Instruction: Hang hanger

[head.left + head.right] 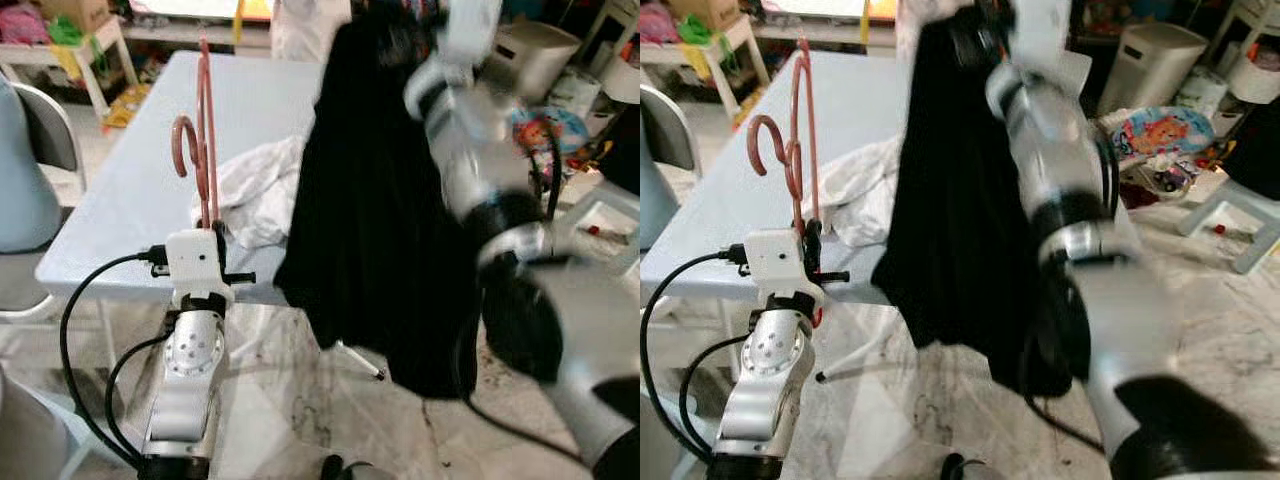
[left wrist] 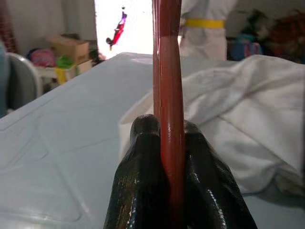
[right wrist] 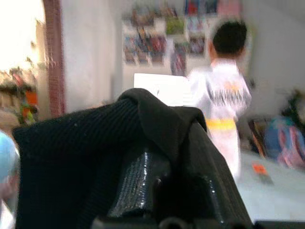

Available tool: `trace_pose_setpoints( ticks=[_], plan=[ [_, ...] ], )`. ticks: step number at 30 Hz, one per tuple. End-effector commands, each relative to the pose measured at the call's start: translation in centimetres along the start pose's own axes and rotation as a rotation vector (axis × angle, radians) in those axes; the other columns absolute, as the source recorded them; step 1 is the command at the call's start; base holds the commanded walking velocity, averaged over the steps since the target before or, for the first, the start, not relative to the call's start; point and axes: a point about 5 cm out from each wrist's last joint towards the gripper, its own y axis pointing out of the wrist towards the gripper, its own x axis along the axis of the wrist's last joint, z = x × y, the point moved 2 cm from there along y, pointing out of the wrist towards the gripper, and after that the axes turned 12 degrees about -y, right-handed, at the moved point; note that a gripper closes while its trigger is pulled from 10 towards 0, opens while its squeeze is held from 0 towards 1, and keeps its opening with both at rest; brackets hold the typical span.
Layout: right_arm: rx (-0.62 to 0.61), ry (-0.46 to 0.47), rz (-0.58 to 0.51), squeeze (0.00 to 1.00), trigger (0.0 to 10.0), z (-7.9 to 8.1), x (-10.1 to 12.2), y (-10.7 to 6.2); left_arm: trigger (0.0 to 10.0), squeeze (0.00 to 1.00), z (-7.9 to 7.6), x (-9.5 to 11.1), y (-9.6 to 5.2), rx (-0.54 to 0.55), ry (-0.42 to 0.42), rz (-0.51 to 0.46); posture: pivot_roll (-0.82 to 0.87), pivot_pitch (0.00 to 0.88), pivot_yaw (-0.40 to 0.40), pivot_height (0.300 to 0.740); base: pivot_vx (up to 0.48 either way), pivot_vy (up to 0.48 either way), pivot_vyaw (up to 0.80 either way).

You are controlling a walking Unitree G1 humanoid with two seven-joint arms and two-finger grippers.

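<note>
A reddish-brown hanger (image 1: 203, 130) stands upright over the near edge of the pale blue table (image 1: 130, 190), its hook curling to the left. My left gripper (image 1: 212, 222) is shut on its lower bar; in the left wrist view the black fingers (image 2: 143, 191) pinch the hanger bar (image 2: 170, 119). A black garment (image 1: 375, 210) hangs down beside the table, held up high by my right gripper (image 1: 975, 30), which is shut on its top fold (image 3: 157, 119). A crumpled white cloth (image 1: 255, 190) lies on the table just past the hanger.
A person in white clothes with a yellow belt (image 3: 224, 102) stands beyond the table. A grey chair (image 1: 40, 150) is at the left. Toys, a white bin (image 1: 535, 55) and a low white stool (image 1: 1240, 215) crowd the right side. The floor is marble.
</note>
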Motion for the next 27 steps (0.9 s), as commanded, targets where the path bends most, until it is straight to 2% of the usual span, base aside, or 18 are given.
trace_pose_setpoints(
  ticks=[1, 3, 6, 8, 10, 11, 12, 13, 14, 16, 17, 18, 20, 21, 22, 26, 27],
  plan=[
    [-0.072, 0.025, -0.063, 0.00, 0.0, -1.3, 2.8, 0.7, 10.0, 0.00, 0.2, -0.3, -0.4, 0.025, 0.011, 0.013, 0.12, 0.090, -0.172, 0.740, 0.000, 0.000, 0.00],
    [-0.087, 0.025, -0.115, 0.00, 0.0, -1.5, 4.7, 1.0, 10.0, 0.00, 0.2, -0.1, -0.6, 0.036, 0.015, 0.003, 0.14, 0.094, -0.181, 0.740, 0.000, 0.000, 0.00],
    [-0.092, -0.002, -0.166, 0.00, 0.0, -1.9, 6.0, 1.1, 10.0, 0.00, 0.5, 0.1, -0.8, 0.050, 0.020, -0.004, 0.15, 0.098, -0.188, 0.740, 0.000, 0.000, 0.00],
    [-0.079, 0.009, -0.155, 0.00, 0.0, -1.9, 5.3, 0.9, 10.0, 0.00, 0.7, 0.1, -0.9, 0.056, 0.022, -0.004, 0.15, 0.098, -0.187, 0.740, 0.000, 0.000, 0.00],
    [-0.025, -0.048, -0.095, 0.00, 0.0, -1.1, 2.9, 0.5, 10.0, 0.00, 0.8, 0.0, -0.9, 0.057, 0.024, 0.001, 0.14, 0.101, -0.176, 0.740, 0.000, 0.000, 0.00],
    [0.007, -0.068, -0.053, 0.00, 7.5, -0.6, 1.4, 0.2, 10.0, 0.00, 0.8, -0.1, -0.9, 0.053, 0.024, 0.003, 0.14, 0.101, -0.176, 0.740, 0.000, 0.000, 0.00],
    [0.085, -0.099, 0.059, 0.44, 10.0, 0.5, -2.0, -0.7, 10.0, 0.00, 0.6, -0.2, -0.8, 0.041, 0.024, 0.009, 0.13, 0.102, -0.166, 0.740, 0.000, 0.000, 0.00],
    [0.085, -0.099, 0.059, 0.44, 10.0, 0.5, -2.0, -0.7, 10.0, 0.00, 0.6, -0.2, -0.8, 0.041, 0.024, 0.009, 0.13, 0.102, -0.166, 0.740, 0.000, 0.000, 0.00],
    [0.246, -0.183, 0.208, 1.00, 10.0, 2.2, -6.0, -2.1, 10.0, 0.00, 0.3, -0.3, -0.7, 0.028, 0.024, 0.014, 0.13, 0.101, -0.158, 0.740, 0.000, 0.000, 0.00],
    [0.417, -0.292, 0.346, 1.00, 10.0, 3.5, -9.6, -4.1, 10.0, 0.00, 0.1, -0.3, -0.6, 0.017, 0.024, 0.019, 0.12, 0.101, -0.151, 0.740, 0.000, 0.000, 0.00],
    [0.552, -0.404, 0.467, 1.00, 10.0, 3.7, -12.8, -6.5, 10.0, 0.00, -0.1, -0.4, -0.5, 0.006, 0.022, 0.022, 0.12, 0.100, -0.142, 0.740, 0.000, 0.000, 0.00],
    [0.590, -0.424, 0.500, 1.00, 10.0, 3.7, -13.6, -7.3, 10.0, 0.00, -0.1, -0.4, -0.5, 0.003, 0.022, 0.023, 0.12, 0.100, -0.142, 0.740, 0.000, 0.000, 0.00],
    [0.632, -0.423, 0.523, 1.00, 10.0, 3.7, -14.2, -7.9, 10.0, 0.00, -0.2, -0.3, -0.5, -0.001, 0.022, 0.024, 0.12, 0.099, -0.138, 0.740, 0.000, 0.000, 0.00],
    [0.692, -0.444, 0.551, 1.00, 10.0, 3.2, -15.0, -9.0, 10.0, 0.00, -0.3, -0.4, -0.4, -0.012, 0.022, 0.032, 0.12, 0.098, -0.128, 0.740, 0.000, 0.000, 0.00],
    [0.693, -0.453, 0.553, 1.00, 10.0, 2.8, -15.2, -9.2, 10.0, 0.00, -0.4, -0.5, -0.4, -0.019, 0.023, 0.036, 0.11, 0.096, -0.123, 0.740, 0.000, 0.000, 0.00],
    [0.670, -0.467, 0.533, 1.00, 10.0, 2.2, -15.0, -9.2, 10.0, 0.00, -0.5, -0.6, -0.3, -0.032, 0.025, 0.042, 0.12, 0.095, -0.117, 0.740, 0.000, 0.000, 0.00],
    [0.609, -0.460, 0.491, 1.00, 10.0, 1.5, -14.2, -8.6, 10.0, 0.00, -0.6, -0.6, -0.3, -0.038, 0.026, 0.044, 0.12, 0.091, -0.110, 0.740, 0.000, 0.000, 0.00]
  ],
)
